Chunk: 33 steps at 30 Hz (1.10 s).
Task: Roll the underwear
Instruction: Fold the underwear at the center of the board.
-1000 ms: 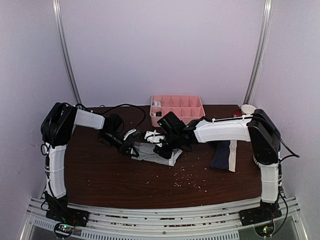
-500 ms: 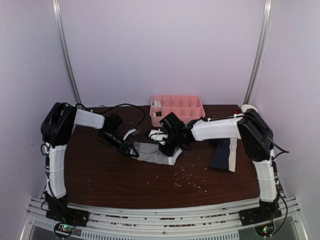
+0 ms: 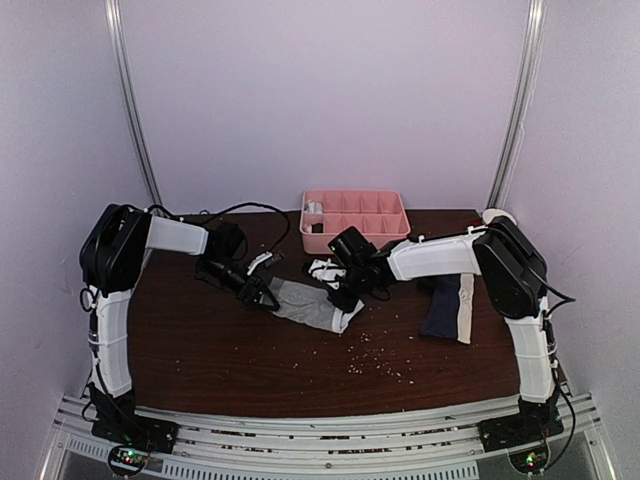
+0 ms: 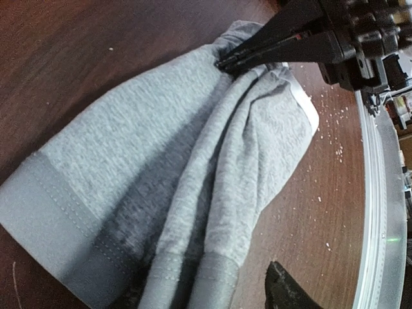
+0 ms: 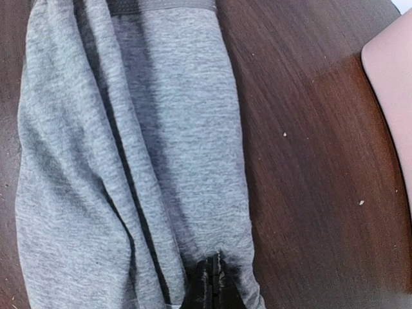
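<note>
At the left side, the left hand (image 3: 262, 294) is seen low over the dark brown wooden tabletop (image 3: 200, 350), just at the left end of the grey cloth boxer brief (image 3: 312, 306). In the left wrist view both black fingertips (image 4: 283, 295) of this hand are shown. They are placed wide apart, one on each side of the folded leg hems, so the hand is judged to be parted and nothing is gripped by it. The grey cloth boxer brief is laid near the middle of the tabletop. It is gathered in long folds, with its stitched leg hems turned to the left hand and its other end turned to the right. That other end is pinched by the right hand (image 3: 339, 297), whose two fingers are pressed tightly together on a small bunch of the fabric. Some pale crumbs (image 3: 375, 350) are scattered on the wood in front of the brief. Behind the two hands, at the far edge, a pink plastic compartment tray (image 3: 400, 210) is standing. Something small and white is kept in its far left compartment, but what it is cannot be told. More to the right, well apart from the grey one, the navy cloth boxer brief (image 3: 442, 305) is laid flat with its cream-white waistband at its right side. It is touched by no hand, and its far part is covered by the right forearm.
</note>
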{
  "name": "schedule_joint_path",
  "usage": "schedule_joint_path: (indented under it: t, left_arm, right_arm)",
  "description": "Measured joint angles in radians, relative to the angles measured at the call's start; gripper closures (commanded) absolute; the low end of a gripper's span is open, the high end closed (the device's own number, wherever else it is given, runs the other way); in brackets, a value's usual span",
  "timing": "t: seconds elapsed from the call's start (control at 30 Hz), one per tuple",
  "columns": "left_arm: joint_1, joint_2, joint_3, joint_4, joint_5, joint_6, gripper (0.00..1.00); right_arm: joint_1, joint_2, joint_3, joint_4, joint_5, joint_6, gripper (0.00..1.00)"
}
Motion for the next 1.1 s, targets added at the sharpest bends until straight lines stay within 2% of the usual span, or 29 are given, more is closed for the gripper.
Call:
schedule_joint_path:
  t: [0.1,0.23,0.47,0.53,0.7,0.83,0.93,1.1]
  left_arm:
    - [0.000,-0.009,0.000,0.026,-0.022,-0.009,0.36]
    - [0.000,-0.026,-0.005,0.064,-0.076,-0.020,0.41]
    - [0.000,-0.030,-0.005,0.090,-0.122,-0.026,0.51]
    - [0.000,-0.030,-0.005,0.093,-0.130,-0.026,0.55]
    - [0.002,-0.029,-0.005,0.090,-0.135,-0.026,0.60]
    - [0.004,-0.026,-0.004,0.087,-0.132,-0.026,0.66]
    - [0.005,-0.025,-0.004,0.079,-0.129,-0.027,0.72]
    - [0.006,-0.022,-0.003,0.067,-0.125,-0.027,0.74]
  right_arm:
    - [0.000,0.003,0.000,0.000,0.000,0.005,1.00]
    - [0.000,0.006,0.000,0.001,-0.002,0.006,1.00]
    - [0.000,-0.014,-0.010,0.009,-0.020,0.024,0.73]
    - [0.000,-0.053,-0.029,0.014,-0.026,0.029,0.68]
    - [0.010,-0.179,-0.069,0.045,-0.027,0.028,0.65]
    - [0.030,-0.267,-0.122,0.097,-0.039,0.006,0.57]
    - [0.041,-0.262,-0.129,0.106,-0.059,0.003,0.56]
    - [0.051,-0.164,-0.083,0.058,-0.085,0.003,0.54]
